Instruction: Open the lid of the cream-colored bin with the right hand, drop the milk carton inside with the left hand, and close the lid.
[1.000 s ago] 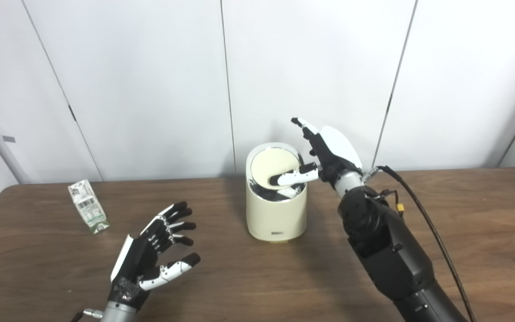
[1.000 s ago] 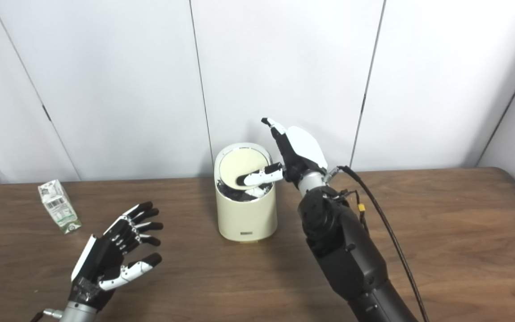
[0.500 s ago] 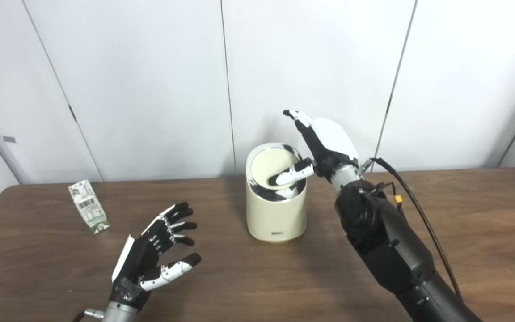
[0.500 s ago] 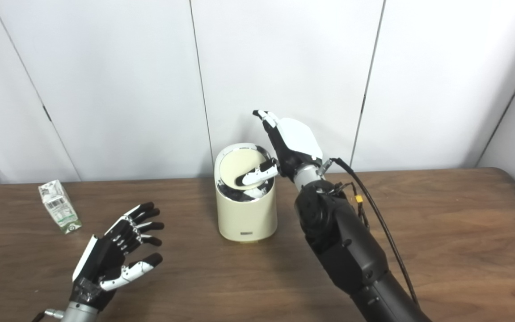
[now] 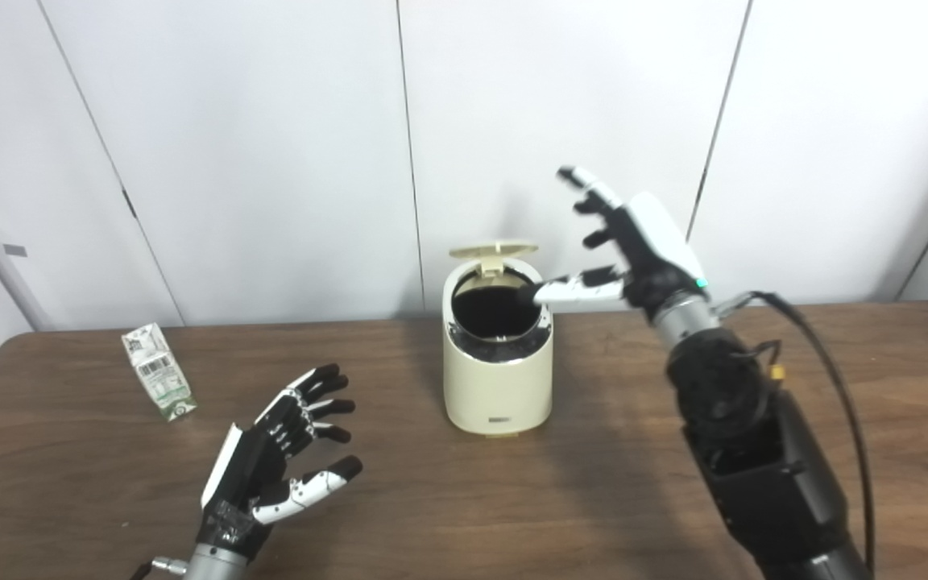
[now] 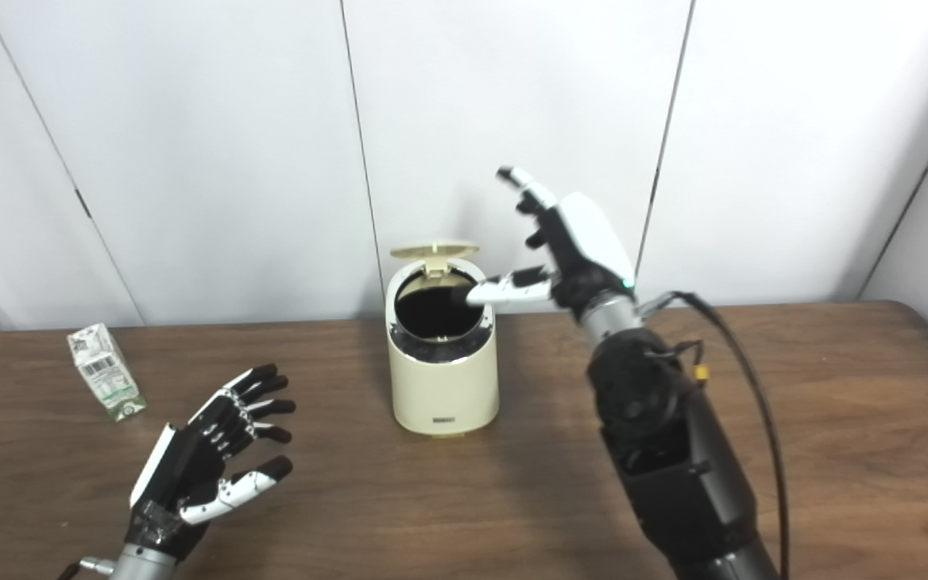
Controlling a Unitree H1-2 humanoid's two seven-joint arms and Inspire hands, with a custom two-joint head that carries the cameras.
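Observation:
The cream-colored bin [image 5: 498, 379] stands at the middle of the table, its lid [image 5: 494, 249] flipped up at the back and its dark inside showing. My right hand [image 5: 633, 246] is open, raised just right of the bin, with its thumb reaching to the bin's right rim. The milk carton [image 5: 158, 372] stands at the far left of the table, a little tilted. My left hand [image 5: 275, 463] is open and empty, low at the front left, apart from the carton.
The brown wooden table [image 5: 464, 499] runs across the view, with white wall panels close behind the bin. A black cable [image 5: 826, 379] trails from my right wrist.
The bin's lid has sprung up from nearly shut to open. My right hand has lifted off the lid and moved up and to the right. My left hand and the carton have not moved.

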